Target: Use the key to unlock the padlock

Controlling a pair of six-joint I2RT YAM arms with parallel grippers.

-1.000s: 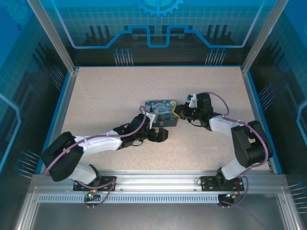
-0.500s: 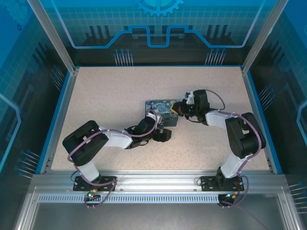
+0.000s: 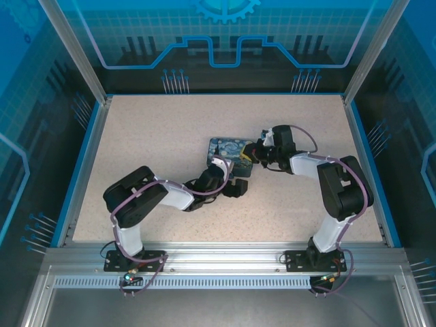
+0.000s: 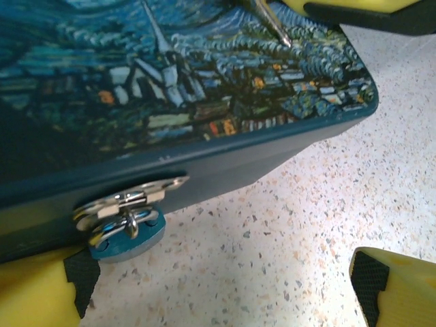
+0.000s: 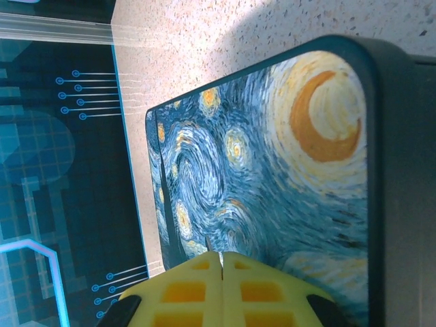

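Note:
A dark-blue Starry Night box [image 3: 227,151] lies mid-table. On its front wall a silver hasp [image 4: 129,197] carries the padlock [image 4: 129,235], a small teal body with a silvery shackle. My left gripper [image 4: 218,289] is open at the box's front, and the padlock sits just inside its left finger [image 4: 34,293]. Its other finger [image 4: 395,286] stands far to the right. My right gripper [image 5: 221,255] is shut on the key [image 5: 207,245], whose thin grey tip pokes out over the lid [image 5: 272,157]. The same key tip [image 4: 272,20] shows above the lid's right part.
The speckled table [image 3: 163,129] has a blue rim [image 3: 88,157] and glass walls on three sides. Both arms reach in from the near rail [image 3: 218,262] and meet at the box. Bare tabletop [image 4: 272,238] lies between my left fingers.
The left arm has folded in to the right, bringing its gripper close to the box's front wall. The right gripper has shifted a little away from the near rail over the lid, still shut.

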